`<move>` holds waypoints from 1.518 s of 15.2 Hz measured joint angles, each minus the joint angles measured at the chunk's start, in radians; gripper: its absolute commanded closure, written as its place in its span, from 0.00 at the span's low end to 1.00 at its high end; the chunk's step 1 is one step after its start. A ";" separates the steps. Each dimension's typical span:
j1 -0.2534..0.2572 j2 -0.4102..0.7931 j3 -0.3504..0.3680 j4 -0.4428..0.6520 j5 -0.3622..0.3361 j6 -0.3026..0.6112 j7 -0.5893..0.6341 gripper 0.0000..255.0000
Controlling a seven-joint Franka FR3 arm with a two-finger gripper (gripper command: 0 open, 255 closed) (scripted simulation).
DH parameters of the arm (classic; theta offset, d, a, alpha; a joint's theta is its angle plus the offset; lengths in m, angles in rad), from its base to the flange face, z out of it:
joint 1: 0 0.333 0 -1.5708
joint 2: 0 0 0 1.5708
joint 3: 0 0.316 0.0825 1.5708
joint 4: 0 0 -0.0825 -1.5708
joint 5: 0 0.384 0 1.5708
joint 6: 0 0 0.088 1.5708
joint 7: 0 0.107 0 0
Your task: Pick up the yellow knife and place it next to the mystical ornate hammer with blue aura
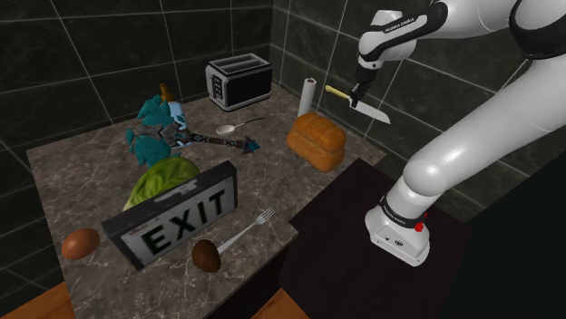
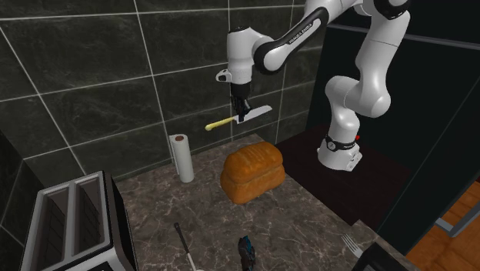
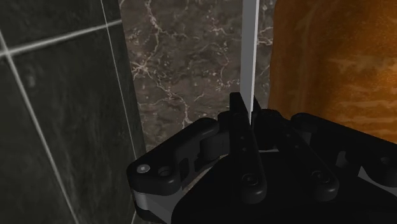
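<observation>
Knife lifted, not yet placed.
My pincer [image 1: 355,98] is clamped on the knife [image 1: 375,112], high up; the hammer [image 1: 186,136] lies well apart.

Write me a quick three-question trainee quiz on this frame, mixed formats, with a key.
1. True or false: the gripper is open and the knife is not held.
2. Which thing is closest to the raised knife? A) toaster B) bread loaf C) EXIT sign
3. Fill in: the hammer lies toward the shoulder view's ____ of the bread loaf.

Key
1. False. The fingers are shut on the knife, which hangs in the air.
2. B
3. left
</observation>
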 measured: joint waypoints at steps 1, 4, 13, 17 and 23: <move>-0.001 -0.011 0.003 0.006 -0.003 -0.016 0.004 1.00; -0.001 -0.029 0.010 0.034 -0.005 -0.062 0.007 1.00; -0.001 -0.079 0.030 0.115 -0.010 -0.190 0.017 1.00; -0.001 -0.092 0.036 0.161 -0.010 -0.249 0.016 1.00; 0.045 -0.027 0.087 0.233 0.033 -0.266 0.084 1.00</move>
